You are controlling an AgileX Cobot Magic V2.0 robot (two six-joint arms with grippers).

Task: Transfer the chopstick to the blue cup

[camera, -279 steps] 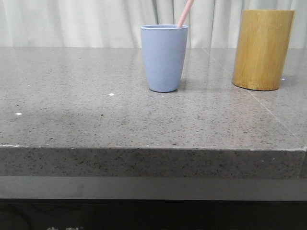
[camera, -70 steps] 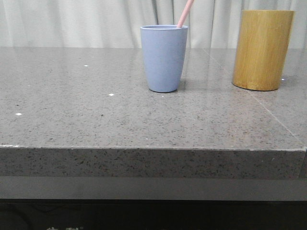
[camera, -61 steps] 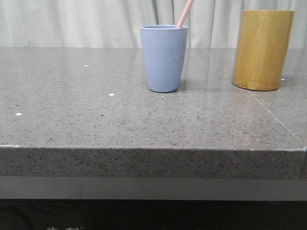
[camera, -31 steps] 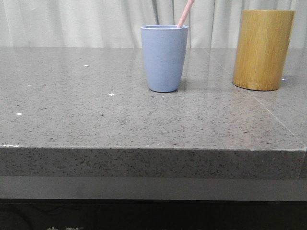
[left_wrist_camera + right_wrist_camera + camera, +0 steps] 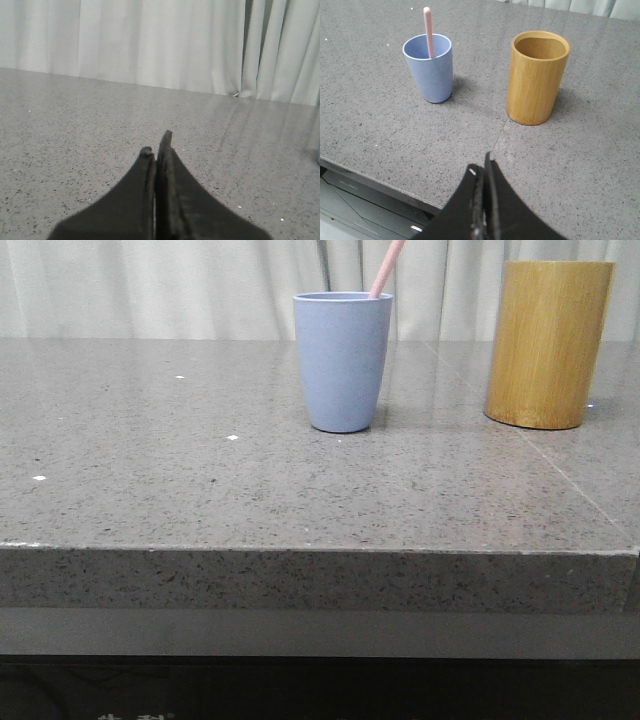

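Note:
The blue cup (image 5: 342,360) stands upright near the middle of the grey stone table, also seen from above in the right wrist view as the blue cup (image 5: 430,70). The pale pink chopstick (image 5: 386,268) stands inside it, leaning to the right over the rim; from above the chopstick (image 5: 427,32) rests against the cup's inner wall. My right gripper (image 5: 482,167) is shut and empty, held back over the table's front edge, well clear of the cup. My left gripper (image 5: 156,145) is shut with nothing between its fingers, low over bare tabletop.
A taller tan bamboo cylinder (image 5: 548,343) stands to the right of the cup, open and empty inside as the bamboo cylinder (image 5: 537,75) shows. The table (image 5: 200,490) ends in a front edge close to the camera. White curtains (image 5: 150,40) hang behind.

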